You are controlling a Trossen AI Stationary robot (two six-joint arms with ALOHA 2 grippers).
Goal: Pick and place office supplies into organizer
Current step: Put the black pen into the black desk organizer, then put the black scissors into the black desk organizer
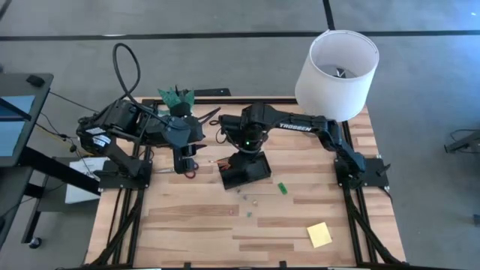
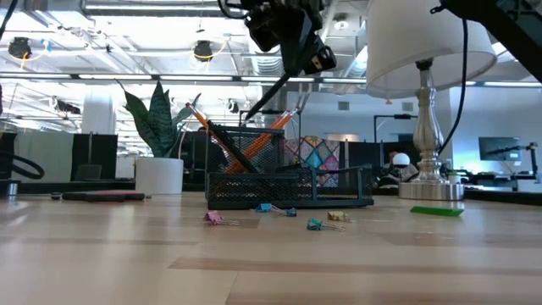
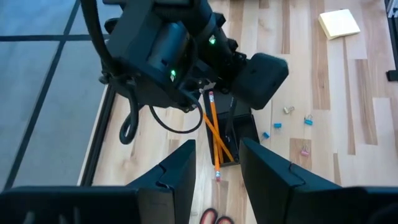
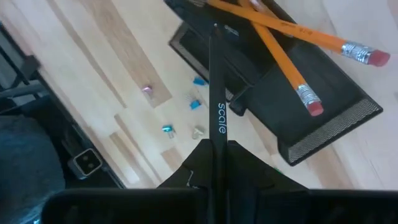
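The black mesh organizer (image 1: 251,176) (image 2: 288,182) stands mid-table with two orange pencils (image 4: 280,56) (image 2: 271,127) leaning in it. My right gripper (image 4: 219,147) (image 2: 296,55) hangs above it, shut on a black pen (image 4: 219,93). My left gripper (image 3: 217,158) (image 1: 185,161) is open to the organizer's left, above the red scissors handles (image 3: 214,217). Several small clips (image 2: 315,224) (image 4: 196,102) lie on the table in front of the organizer. A green block (image 1: 282,188) (image 2: 436,210) and a yellow sticky pad (image 1: 319,234) (image 3: 339,23) lie nearer the right. My right gripper pinches the black pen between its two fingers on the barrel (image 4: 221,127), beside the printed word. The fingers come from above. The pen slants down from them (image 2: 271,95), clear of the table, and its lower end (image 4: 214,28) reaches the organizer's tall cup.
A white-shaded lamp (image 1: 337,67) (image 2: 428,51) stands at the table's far right corner. A potted plant (image 1: 176,97) (image 2: 157,127) stands at the far edge behind the left arm. Bare wood lies along the near edge (image 1: 225,240).
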